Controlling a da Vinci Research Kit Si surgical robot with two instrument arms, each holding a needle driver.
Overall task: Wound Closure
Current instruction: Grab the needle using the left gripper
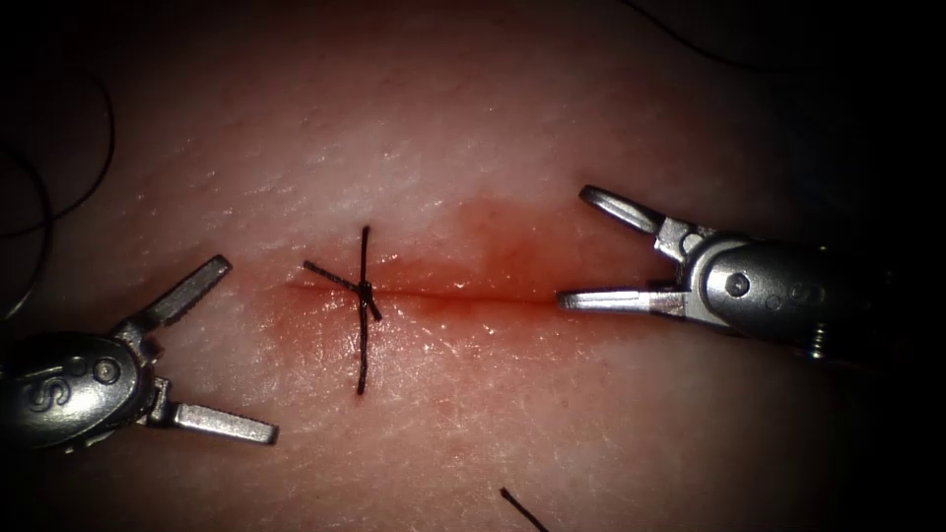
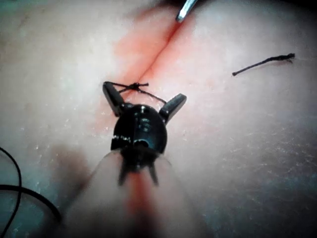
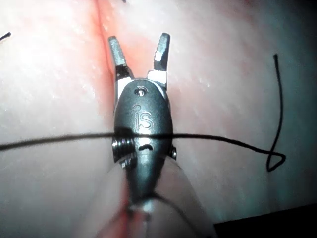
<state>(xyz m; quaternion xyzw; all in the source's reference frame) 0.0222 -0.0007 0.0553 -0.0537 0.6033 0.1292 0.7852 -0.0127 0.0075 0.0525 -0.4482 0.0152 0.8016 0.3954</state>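
The cut point(image 1: 463, 293) runs across the tissue point(image 1: 473, 128), ringed by red fluid. One tied stitch point(image 1: 364, 296) crosses it, its knot on the line of the cut and short cut ends sticking out. My left tool point(image 1: 244, 347) sits at the lower left, jaws wide open and holding nothing. My right tool point(image 1: 576, 246) comes in from the right with open, empty jaws, the lower one lying along the right end of the cut. The left wrist view has my left tool point(image 2: 144, 99) just short of the stitch point(image 2: 134, 87). My right tool point(image 3: 139, 47) is spread over the tissue.
A loose cut piece of thread point(image 1: 522, 509) lies near the lower edge of the tissue, and again in the left wrist view as the thread piece point(image 2: 262, 63). Long thread point(image 1: 49, 187) curls off the tissue at the far left. A strand of thread point(image 3: 223, 141) crosses over my right tool's body.
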